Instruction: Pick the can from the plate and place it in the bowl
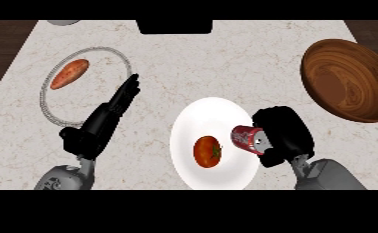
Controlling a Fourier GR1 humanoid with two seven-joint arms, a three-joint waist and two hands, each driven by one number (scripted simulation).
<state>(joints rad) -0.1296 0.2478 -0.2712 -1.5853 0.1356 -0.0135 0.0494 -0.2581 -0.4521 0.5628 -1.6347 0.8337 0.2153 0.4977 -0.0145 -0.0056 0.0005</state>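
Red and lying on its side, the can (pixel 248 139) sits over the right edge of the white plate (pixel 210 117), its silver end turned toward the robot's right hand (pixel 284 133). That black hand is curled round the can from the right, so part of the can is hidden behind the fingers. A tomato (pixel 207 151) rests on the same plate, just left of the can and apart from it. The wooden bowl (pixel 344 79) stands at the right edge of the pale stone worktop (pixel 221 57), up and to the right of the hand and well apart from the plate. On the left, a clear glass plate (pixel 50 108) carries an orange, oblong piece of food (pixel 69 73). The left hand (pixel 111 114) lies beside that plate with its fingers straight and together, pointing away from the robot and holding nothing. A dark block (pixel 175 26) sits at the far edge of the worktop.
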